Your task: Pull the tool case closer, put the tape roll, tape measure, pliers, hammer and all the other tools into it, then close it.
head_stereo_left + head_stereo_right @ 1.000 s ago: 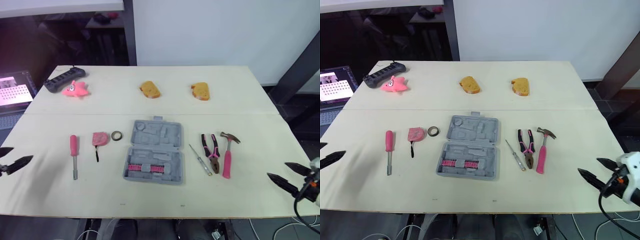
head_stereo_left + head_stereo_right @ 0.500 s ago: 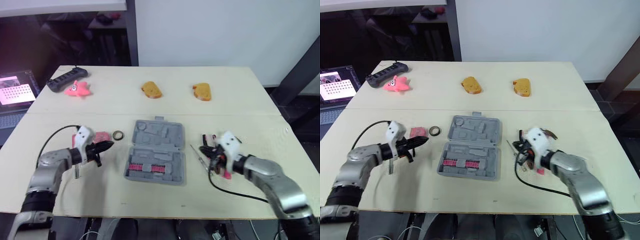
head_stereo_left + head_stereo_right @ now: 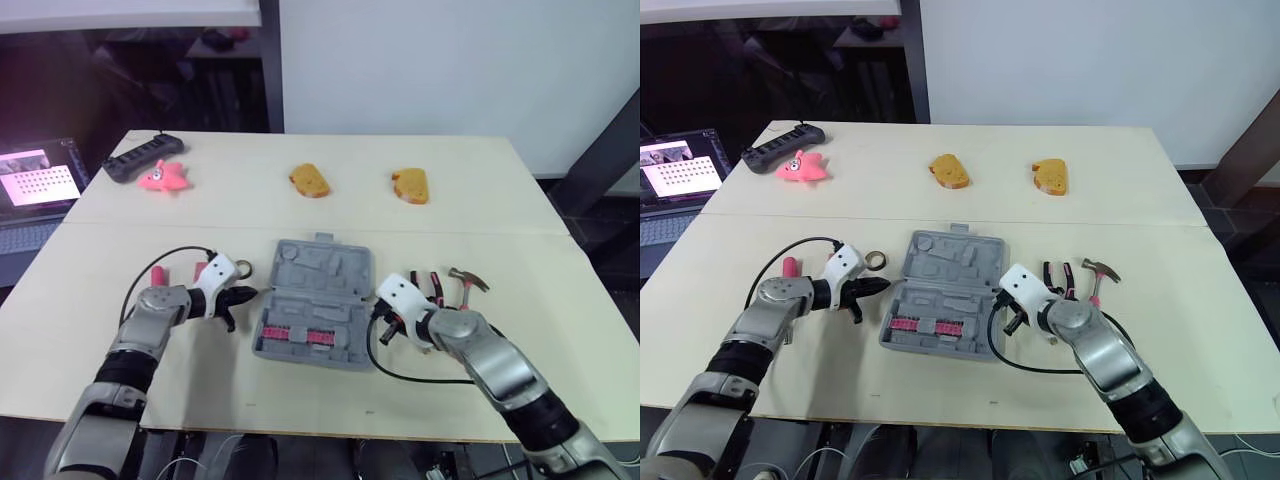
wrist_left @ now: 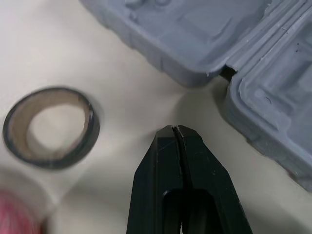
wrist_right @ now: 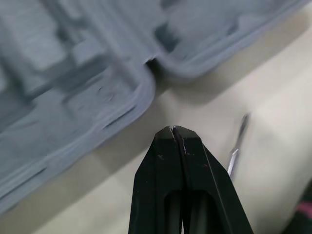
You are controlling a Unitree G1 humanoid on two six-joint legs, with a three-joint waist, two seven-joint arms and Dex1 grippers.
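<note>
Pale wooden counter (image 3: 500, 200) spans the frame. The open grey plastic tool case (image 3: 315, 300) lies at centre frame, both halves flat, moulded recesses up. Its long axis runs from the upper frame down to the lower edge, with the hinge line crossing it left to right. A row of pink bits sits in the lower half. The case lies between the two arms. Left gripper (image 4: 174, 127) is at the case's left edge, level with the hinge notch and pointing right at it; fingers pressed fully together, holding nothing, tip just short of the wall. Right gripper (image 5: 173, 128) mirrors this at the right edge, pointing left at the notch; fingers also pressed together and empty, tip just beside the rim, contact not resolvable. Neither arm is clearly nearer. Judgement: the pull has to bring the case along its long axis toward the lower frame edge, so a grip on each side wall would keep it from skewing. Pink-handled hammer (image 3: 462, 283) and pink-and-black pliers (image 3: 435, 285) lie right of the case. The dark tape roll (image 4: 48, 127) lies flat near the left gripper, and the thin metal screwdriver (image 5: 237, 146) just beside the right one.
</note>
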